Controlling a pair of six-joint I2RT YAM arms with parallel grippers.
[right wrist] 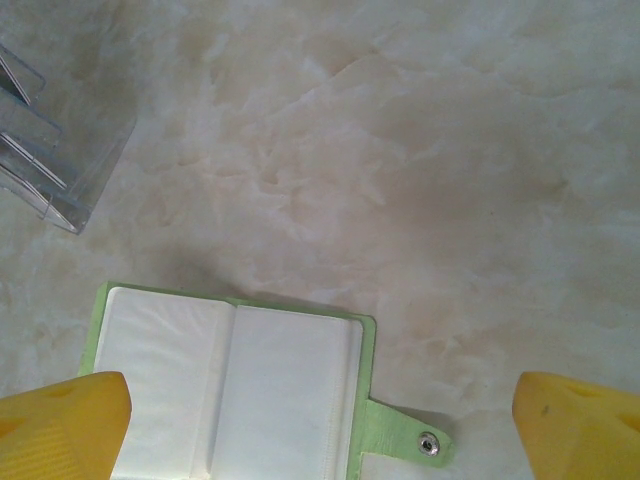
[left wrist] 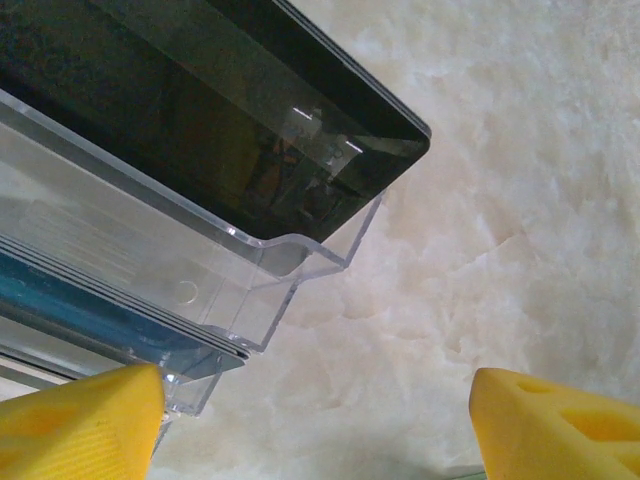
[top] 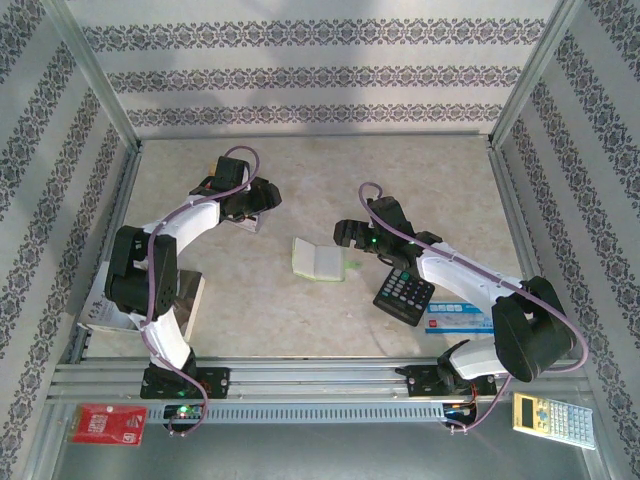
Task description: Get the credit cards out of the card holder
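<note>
Two grippers, both spread wide and empty. Your left gripper [left wrist: 312,412] hangs by a clear stand [left wrist: 250,290] whose tiers hold a black phone [left wrist: 200,110] and a blue card [left wrist: 85,305]. Your right gripper [right wrist: 320,420] hovers over the holder [right wrist: 230,390], lying open on the table [right wrist: 420,150], cream faces up, near the stand.

Enclosure seen from above. A pale beige, marble-patterned tabletop [top: 300,170] forms the floor, evenly lit, with only soft shadows. Three upright white wall panels carrying dark bands of floral ornament enclose it: back panel [top: 320,75], left panel [top: 50,130], right panel [top: 590,130]. Silver aluminium posts [top: 97,80] mark the rear corners, and slotted silver aluminium rails [top: 320,375] run along the near edge.
</note>
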